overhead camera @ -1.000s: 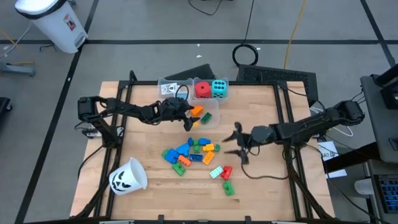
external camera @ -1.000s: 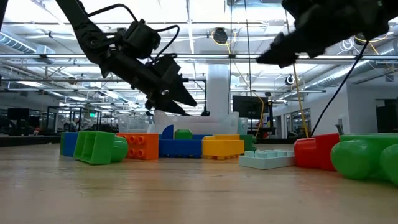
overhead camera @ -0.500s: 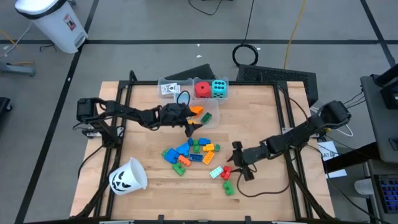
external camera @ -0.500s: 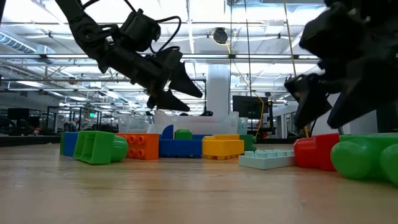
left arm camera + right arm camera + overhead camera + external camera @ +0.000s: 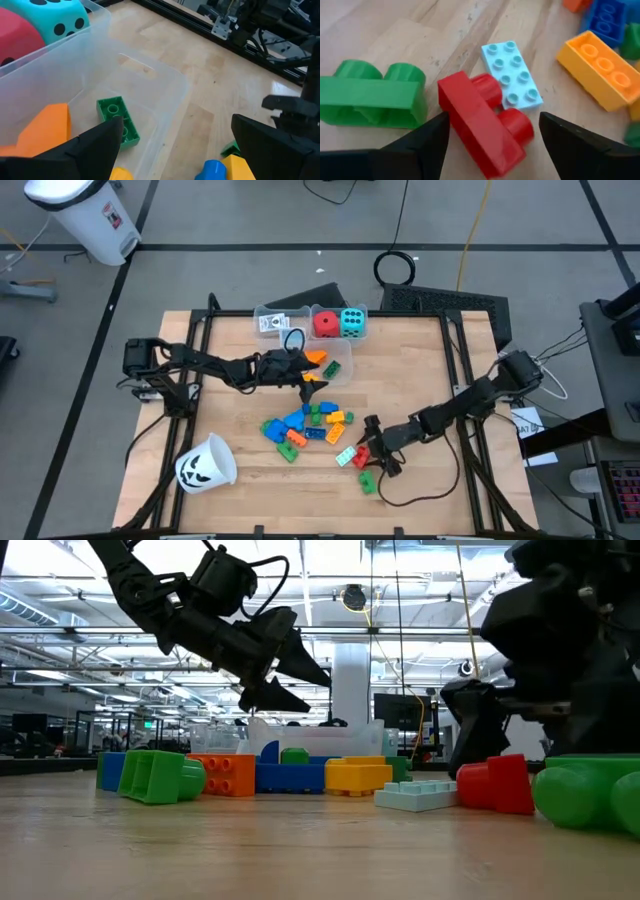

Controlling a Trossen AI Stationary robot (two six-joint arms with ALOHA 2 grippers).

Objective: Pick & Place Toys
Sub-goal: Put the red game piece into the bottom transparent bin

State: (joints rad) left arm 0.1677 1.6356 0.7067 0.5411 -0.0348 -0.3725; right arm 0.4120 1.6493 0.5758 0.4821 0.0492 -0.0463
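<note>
**Right gripper straddling the red block; risks and bin contents**

I see the right gripper [image 5: 490,145] spread open around the red block [image 5: 482,125], which lies on its side touching the pale blue plate [image 5: 512,75], with the green block [image 5: 372,97] just beside. Closing off-centre, I judge, could roll it or nudge its neighbours.

The left gripper [image 5: 175,145], open and empty, hovers over the clear bin [image 5: 165,95], which holds a green brick [image 5: 117,120] and an orange block [image 5: 47,127]. The adjoining compartment holds the two dice [image 5: 339,323].

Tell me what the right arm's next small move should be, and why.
Probably ease the right end effector down a little and close on the red block. Its open fingers already stand on either side of that block, which lies on the table against a pale blue plate, and nothing is gripped yet.
</note>
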